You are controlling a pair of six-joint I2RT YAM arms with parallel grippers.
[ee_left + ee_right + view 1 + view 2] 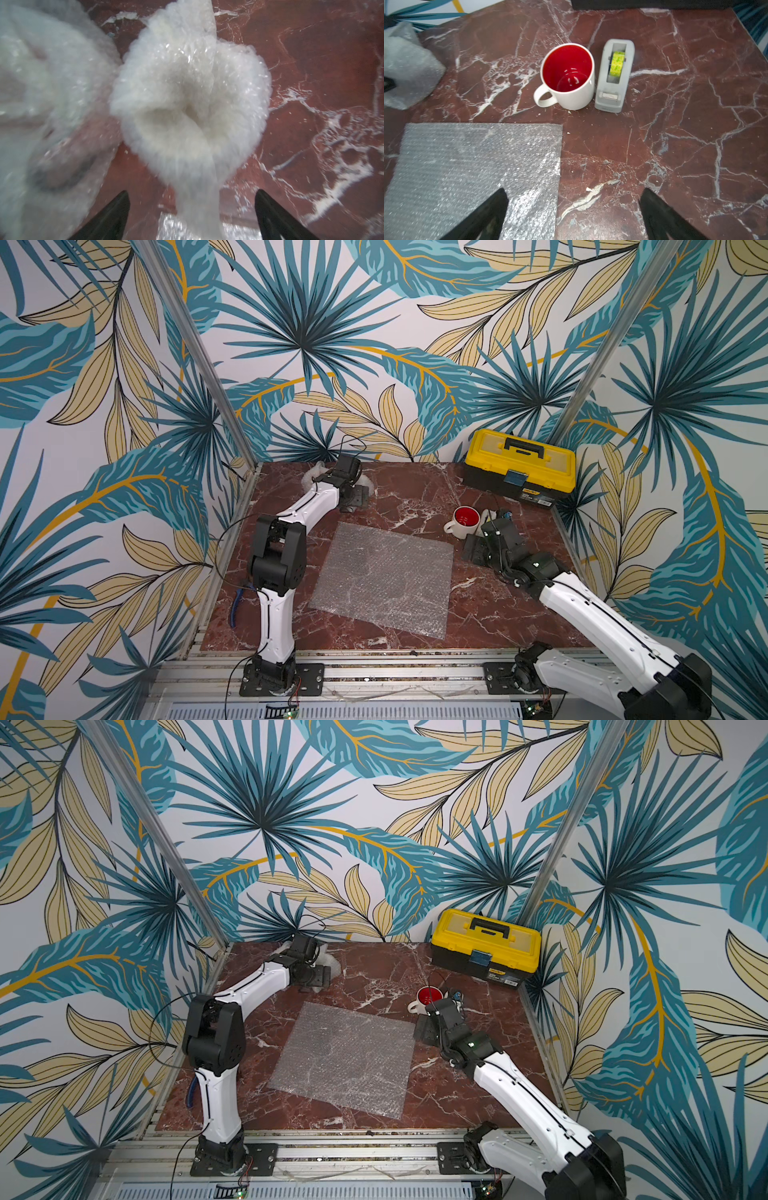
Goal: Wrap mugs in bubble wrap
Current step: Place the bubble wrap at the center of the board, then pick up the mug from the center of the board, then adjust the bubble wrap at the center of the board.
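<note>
Our left gripper [191,195], jaws wide apart, hangs over a lumpy whitish bubble-wrap bundle [187,93] at the far left of the red-brown marble table [415,497]. Our right gripper [574,193], likewise spread and empty, faces the upright white ceramic mug with red inside [576,99], just beside a grey tape dispenser [609,97].
</note>
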